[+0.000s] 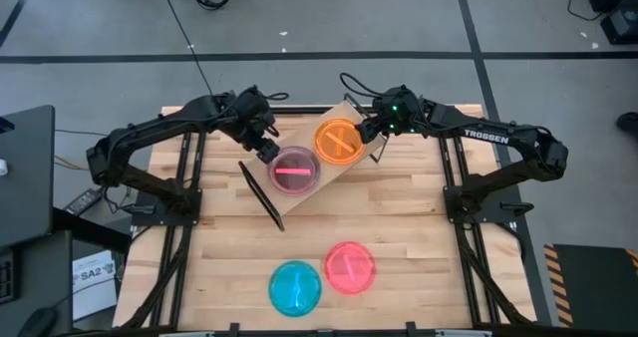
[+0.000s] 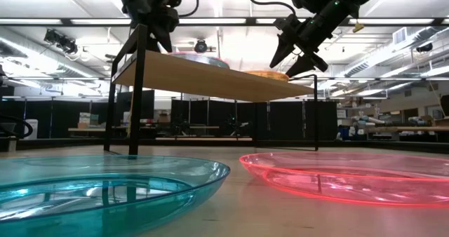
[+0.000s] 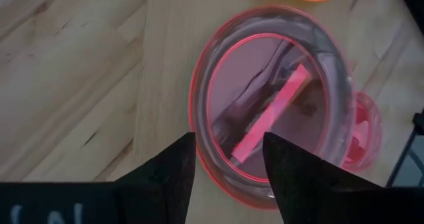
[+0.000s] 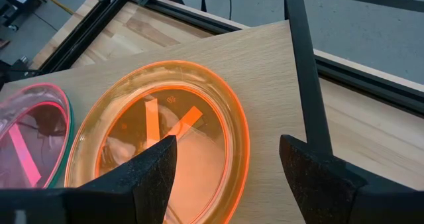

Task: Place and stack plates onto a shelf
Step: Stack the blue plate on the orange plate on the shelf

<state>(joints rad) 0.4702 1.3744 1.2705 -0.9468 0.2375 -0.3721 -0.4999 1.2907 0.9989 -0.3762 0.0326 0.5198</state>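
A: Left claw (image 1: 267,144) upper centre, fingers spread and empty, right above the pink stack (image 1: 295,170) on the shelf (image 1: 344,111).

B: Right claw (image 1: 370,130) gaping too, gripping nothing, at the edge of the orange plate (image 1: 338,141) on that same board.

A: Those two sit side by side, nearly touching.

B: Down on the desk (image 1: 399,217), lower centre, a blue plate (image 1: 295,286) and a pink plate (image 1: 350,267) lie close together.

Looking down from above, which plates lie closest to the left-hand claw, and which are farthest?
From the left gripper, high view:
1. Pink stack on the shelf, right beside it.
2. Orange plate, farther along the shelf.
3. Blue plate and loose pink plate on the tabletop: too close to call.
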